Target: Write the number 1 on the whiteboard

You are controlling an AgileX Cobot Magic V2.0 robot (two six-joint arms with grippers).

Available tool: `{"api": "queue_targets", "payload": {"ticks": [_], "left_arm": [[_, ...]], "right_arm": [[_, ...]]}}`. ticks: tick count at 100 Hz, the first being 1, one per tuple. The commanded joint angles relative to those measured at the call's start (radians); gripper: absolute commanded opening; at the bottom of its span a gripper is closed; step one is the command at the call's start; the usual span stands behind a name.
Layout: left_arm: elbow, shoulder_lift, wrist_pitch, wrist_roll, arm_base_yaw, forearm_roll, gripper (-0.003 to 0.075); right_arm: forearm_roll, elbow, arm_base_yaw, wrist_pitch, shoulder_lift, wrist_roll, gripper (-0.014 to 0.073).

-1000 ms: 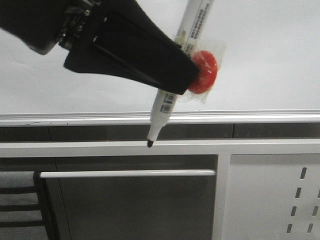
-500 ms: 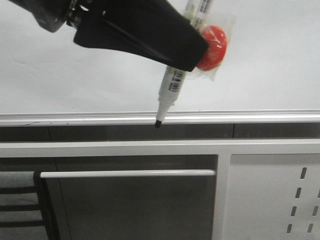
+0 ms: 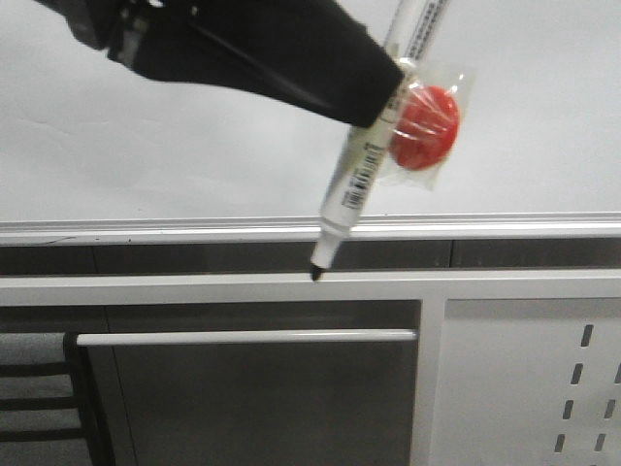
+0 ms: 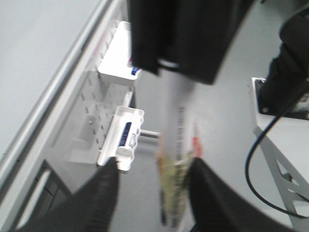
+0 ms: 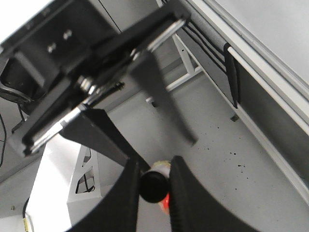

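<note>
The whiteboard (image 3: pixel 146 165) fills the upper part of the front view above its silver rail (image 3: pixel 485 228). No black stroke shows on it. A white marker pen (image 3: pixel 351 180) with a red round magnet (image 3: pixel 427 126) taped to it hangs tilted. Its black tip (image 3: pixel 315 275) is just below the rail. My left gripper (image 3: pixel 383 97) reaches in from the upper left. Its fingers are apart with the pen (image 4: pixel 178 125) between them (image 4: pixel 154 193). My right gripper (image 5: pixel 153 186) is shut on the pen's black end cap and is out of the front view.
A white panel with slanted slots (image 3: pixel 572 388) is at the lower right, and a white bar (image 3: pixel 243 337) crosses below the board. Dark slats (image 3: pixel 39 398) are at the lower left. White trays (image 4: pixel 123 140) hang on a pegboard. A white stand (image 5: pixel 63 193) is on the floor.
The left gripper and the pen moved to the right. The pen tip rose to the rail, then dropped just below it, and the pen tilted more.
</note>
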Motion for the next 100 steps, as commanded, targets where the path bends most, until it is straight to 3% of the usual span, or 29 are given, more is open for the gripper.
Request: {"api": "queue_targets", "payload": {"ticks": [1, 6, 25, 41, 55, 71, 100], "left_arm": [[-0.034, -0.048, 0.003, -0.003, 0.032, -0.062, 0.0503], [-0.034, -0.064, 0.011, -0.01, 0.056, -0.064, 0.053], [-0.034, -0.15, 0.081, -0.057, 0.184, -0.064, 0.051], [-0.034, -0.229, 0.17, -0.132, 0.333, -0.064, 0.0458], [-0.019, -0.288, 0.181, -0.186, 0.424, -0.066, 0.0295], [0.024, -0.348, 0.143, -0.193, 0.448, -0.104, -0.0022], [0.165, -0.506, -0.071, -0.194, 0.448, -0.21, -0.002]], "right_arm": [[0.028, -0.028, 0.0, 0.0, -0.018, -0.003, -0.0063], [0.026, -0.028, 0.0, 0.0, -0.018, -0.003, -0.0063], [0.009, -0.028, 0.0, -0.084, -0.055, -0.003, -0.0053], [0.009, 0.049, 0.015, -0.333, -0.194, -0.003, -0.0052], [0.011, 0.203, 0.06, -0.593, -0.364, -0.005, -0.0052], [0.011, 0.338, 0.108, -0.747, -0.498, -0.005, -0.0052], [0.011, 0.413, 0.197, -0.905, -0.528, -0.052, -0.0052]]}}
